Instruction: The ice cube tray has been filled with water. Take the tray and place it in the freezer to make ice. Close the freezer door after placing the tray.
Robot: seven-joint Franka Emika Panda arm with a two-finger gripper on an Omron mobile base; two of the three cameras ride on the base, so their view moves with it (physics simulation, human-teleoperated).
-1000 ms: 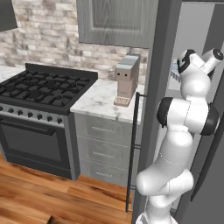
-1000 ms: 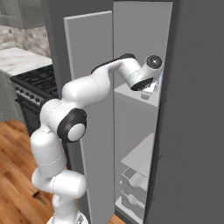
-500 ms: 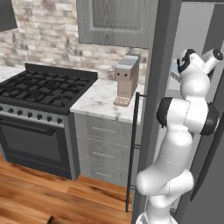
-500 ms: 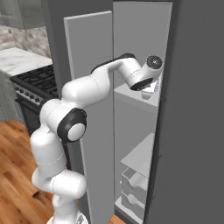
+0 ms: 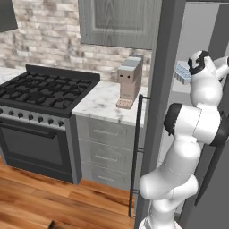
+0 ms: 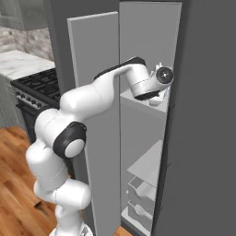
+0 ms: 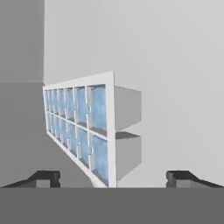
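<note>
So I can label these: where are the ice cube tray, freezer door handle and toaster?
ice cube tray [image 7: 78, 127]: hand view, blue cell grid.
freezer door handle [image 5: 135, 152]: left base view, mid bar.
toaster [image 5: 130, 82]: left base view, front face.

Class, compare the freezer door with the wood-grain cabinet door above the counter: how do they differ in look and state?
The freezer door is a plain dark grey slab, while the cabinet door shows wood grain. The freezer door stands open; the cabinet door is shut. The freezer door bears a long black bar handle. Both are grey.
</note>
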